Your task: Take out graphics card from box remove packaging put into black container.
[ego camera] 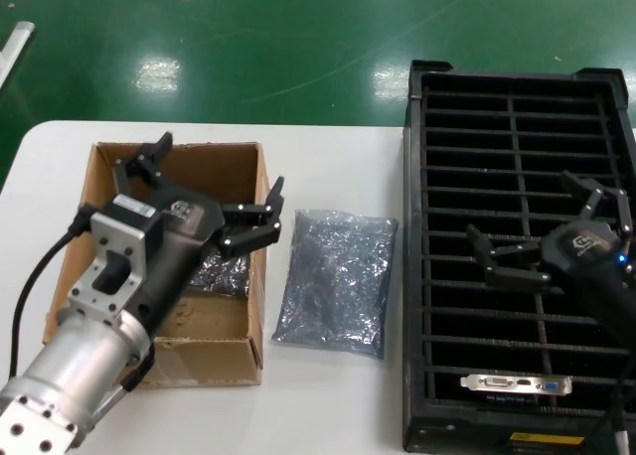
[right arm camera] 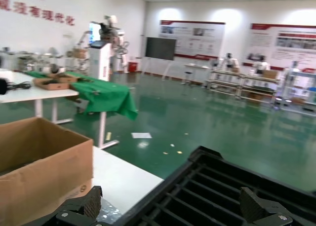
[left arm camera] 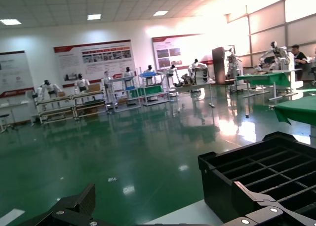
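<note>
One graphics card (ego camera: 517, 383), two bags (ego camera: 336, 279)

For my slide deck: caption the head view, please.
Open left gripper above cardboard box; open right gripper over slotted black tray.

The brown corrugated cardboard box (ego camera: 214, 351) is looking matt, while the crinkly grey plastic bag (ego camera: 336, 281) is glinting. The black plastic slotted tray (ego camera: 412, 276) is showing dull, and the silver metal bracket (ego camera: 517, 383) is shining.
</note>
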Controlling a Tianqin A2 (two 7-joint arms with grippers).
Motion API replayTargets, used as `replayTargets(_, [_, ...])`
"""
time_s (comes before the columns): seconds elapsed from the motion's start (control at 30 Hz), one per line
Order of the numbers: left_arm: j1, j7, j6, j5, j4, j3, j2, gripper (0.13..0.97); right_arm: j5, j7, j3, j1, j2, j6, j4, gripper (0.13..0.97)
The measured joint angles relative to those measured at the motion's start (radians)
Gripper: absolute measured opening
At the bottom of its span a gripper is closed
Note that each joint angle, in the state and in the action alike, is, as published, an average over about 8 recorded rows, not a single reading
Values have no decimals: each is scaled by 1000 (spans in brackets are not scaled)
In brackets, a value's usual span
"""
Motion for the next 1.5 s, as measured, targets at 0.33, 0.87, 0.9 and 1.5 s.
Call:
replayTargets(0.33, [69,138,-121,-199,52,18,-26,966,14,-24,38,-115,-56,141,51,966])
replayTargets(0.87, [179,358,-312,-516,134,46,-68,966,37,-61,99,-298,-146,365,131,966])
replayTargets(0.9, [185,369,-321,-531,138,48,-70,966,38,-63,102,-307,-150,376,135,966])
replayTargets(1.5, [199,398,-347,-573,149,52,-75,966,41,-68,110,-331,-162,406,145,966])
